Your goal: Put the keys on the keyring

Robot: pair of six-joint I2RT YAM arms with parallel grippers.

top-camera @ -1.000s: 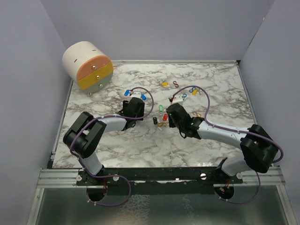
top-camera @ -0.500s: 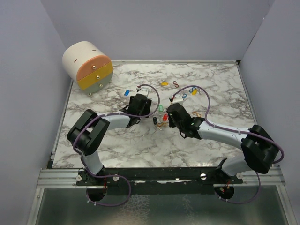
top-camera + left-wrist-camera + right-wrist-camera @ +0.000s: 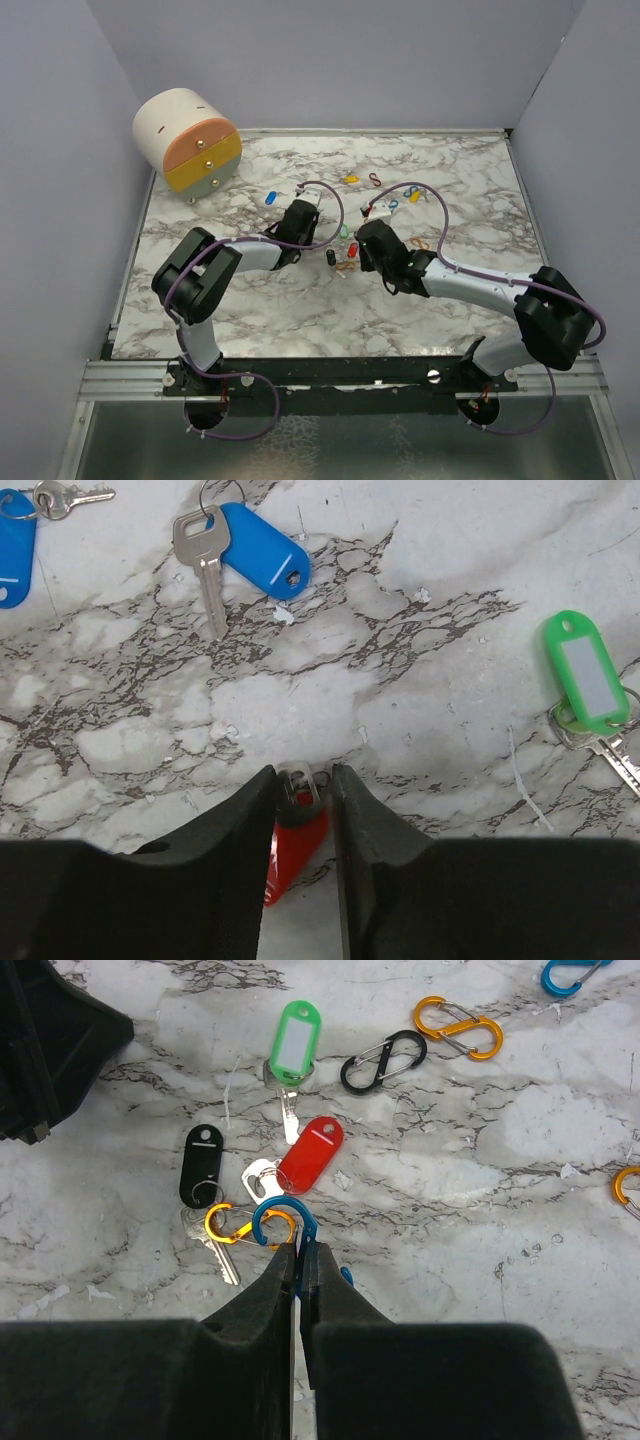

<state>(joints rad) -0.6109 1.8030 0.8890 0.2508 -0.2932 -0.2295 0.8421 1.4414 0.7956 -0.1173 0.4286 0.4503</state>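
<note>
My left gripper (image 3: 305,780) is closing on a red key tag (image 3: 290,850) with a metal key head at its tip, low over the marble. Ahead of it lie a blue tag with key (image 3: 262,562), another blue tag (image 3: 14,548) and a green tag (image 3: 586,670). My right gripper (image 3: 299,1250) is shut on a blue S-shaped clip (image 3: 283,1218), its hook next to an orange clip (image 3: 236,1226). A black tag (image 3: 200,1165), a second red tag (image 3: 311,1154) and the green tag (image 3: 297,1032) lie before it. In the top view both grippers, left (image 3: 303,214) and right (image 3: 362,246), are mid-table.
A round drawer box (image 3: 187,140) stands at the back left. Loose clips lie ahead of the right gripper: black (image 3: 383,1062), orange (image 3: 458,1028), blue (image 3: 570,975). The left gripper's body (image 3: 50,1040) is close at the right wrist view's upper left. Walls enclose the table.
My left gripper has moved right toward the table's centre, closer to the right gripper. The right arm has stayed in place with the blue clip.
</note>
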